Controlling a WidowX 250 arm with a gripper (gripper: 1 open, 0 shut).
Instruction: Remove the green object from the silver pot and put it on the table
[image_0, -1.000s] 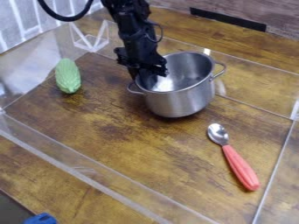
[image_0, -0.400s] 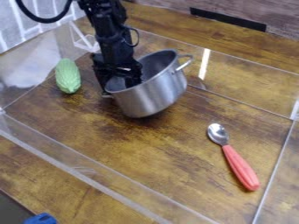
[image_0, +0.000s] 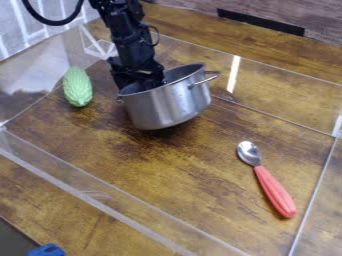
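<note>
The green object (image_0: 78, 87), a small bumpy oval lump, lies on the table (image_0: 160, 170) at the left, outside the silver pot and a short way from it. The silver pot (image_0: 171, 102) is tilted near the middle. I can see nothing inside it, though the gripper blocks part of its inside. My gripper (image_0: 136, 78) points down over the pot's left rim. Its dark fingers are closed on the rim, one on each side. The rim is held between them.
A spoon (image_0: 267, 178) with a red handle lies on the table at the right front. Clear acrylic walls (image_0: 80, 190) edge the tabletop on all sides. A blue thing (image_0: 48, 250) shows outside the front wall.
The gripper slid left, dragging the pot by its rim; the pot tipped and is still tilted. The jaws still grip the rim. The green object stayed put.
</note>
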